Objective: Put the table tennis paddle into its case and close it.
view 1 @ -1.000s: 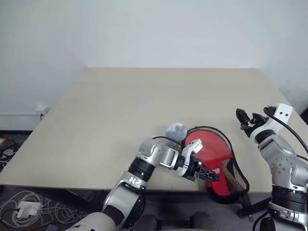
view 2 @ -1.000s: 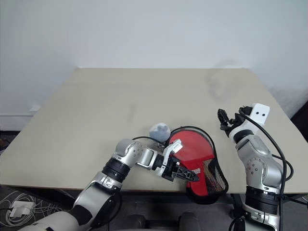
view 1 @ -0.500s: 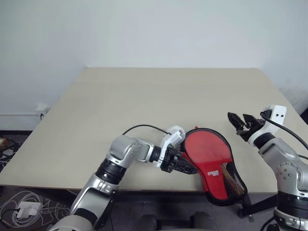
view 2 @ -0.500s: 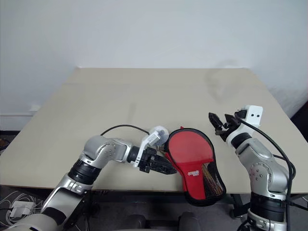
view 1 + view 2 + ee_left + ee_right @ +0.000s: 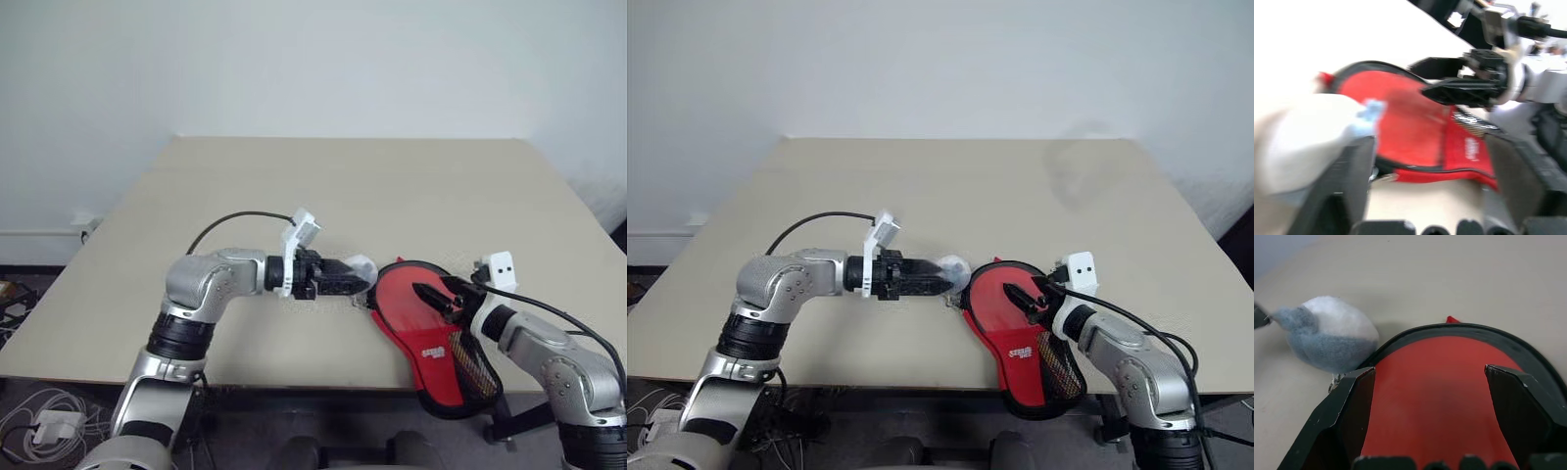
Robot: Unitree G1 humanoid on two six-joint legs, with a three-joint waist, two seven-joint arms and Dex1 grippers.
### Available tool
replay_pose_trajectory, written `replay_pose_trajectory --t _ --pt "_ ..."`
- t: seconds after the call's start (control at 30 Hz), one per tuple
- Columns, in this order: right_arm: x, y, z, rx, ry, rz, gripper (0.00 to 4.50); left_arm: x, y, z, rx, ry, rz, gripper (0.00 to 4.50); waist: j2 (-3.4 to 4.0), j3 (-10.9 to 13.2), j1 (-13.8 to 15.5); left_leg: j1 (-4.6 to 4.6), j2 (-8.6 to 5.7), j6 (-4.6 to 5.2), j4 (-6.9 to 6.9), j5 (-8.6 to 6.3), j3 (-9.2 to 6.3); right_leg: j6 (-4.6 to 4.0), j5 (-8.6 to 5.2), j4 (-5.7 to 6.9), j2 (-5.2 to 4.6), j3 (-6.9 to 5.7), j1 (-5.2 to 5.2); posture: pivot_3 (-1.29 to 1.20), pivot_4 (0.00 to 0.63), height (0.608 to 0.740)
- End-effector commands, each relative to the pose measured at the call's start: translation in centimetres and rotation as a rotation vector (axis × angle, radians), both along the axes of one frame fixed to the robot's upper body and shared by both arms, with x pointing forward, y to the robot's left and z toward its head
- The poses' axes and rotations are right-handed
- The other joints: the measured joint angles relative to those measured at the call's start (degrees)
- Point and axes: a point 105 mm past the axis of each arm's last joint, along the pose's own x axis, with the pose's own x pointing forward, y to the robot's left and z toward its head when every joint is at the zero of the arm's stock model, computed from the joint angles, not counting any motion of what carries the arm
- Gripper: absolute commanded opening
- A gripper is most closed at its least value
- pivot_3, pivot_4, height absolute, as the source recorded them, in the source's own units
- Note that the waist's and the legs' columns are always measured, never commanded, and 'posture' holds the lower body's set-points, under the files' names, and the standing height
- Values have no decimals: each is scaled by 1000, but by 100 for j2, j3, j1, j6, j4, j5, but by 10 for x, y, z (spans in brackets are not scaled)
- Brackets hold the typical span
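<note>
Lying closed at the near right edge of the table, the case overhangs it slightly. The right gripper hovers over its round end, fingers spread, grasping nothing. The left gripper, fingers apart and empty, sits beside a small grey-white plush charm at the case's rim.

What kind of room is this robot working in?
Probably a plain lab or office: a bare beige table against a white wall, with loose cables and a power adapter on the floor.
</note>
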Motion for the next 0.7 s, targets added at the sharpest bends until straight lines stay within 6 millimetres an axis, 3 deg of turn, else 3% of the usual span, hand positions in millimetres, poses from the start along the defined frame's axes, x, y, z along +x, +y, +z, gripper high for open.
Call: replay_pose_trajectory --t 0.03,0.23,0.37,0.4,0.7 --pt "9 9 1 -11 -17 13 4484 20 12 5 90 -139 57 4150 0 0 -2 0 0 0 0 0 -1 0 0 0 0 -1 0 0 0 716" --pt "12 20 -17 -68 10 55 4484 35 16 -13 140 -188 85 4150 -6 0 -1 -1 -2 0 0 0 -1 0 0 -1 -1 -3 -1 0 0 716" --pt "17 16 -25 -113 15 34 4484 33 -2 -34 178 -205 16 4150 -11 -1 10 0 -3 0 2 0 -2 0 0 -1 -2 -5 4 0 0 716" --pt "19 15 -25 -117 15 30 4496 34 -5 -36 165 -199 19 4325 -12 -1 13 0 -3 0 2 0 -2 0 0 -2 -1 -5 6 0 0 716" --pt "16 13 -32 -144 36 28 4496 47 -19 -53 146 -122 42 4325 -18 -2 4 0 -3 1 7 0 -3 0 0 0 -1 -7 7 0 0 716"
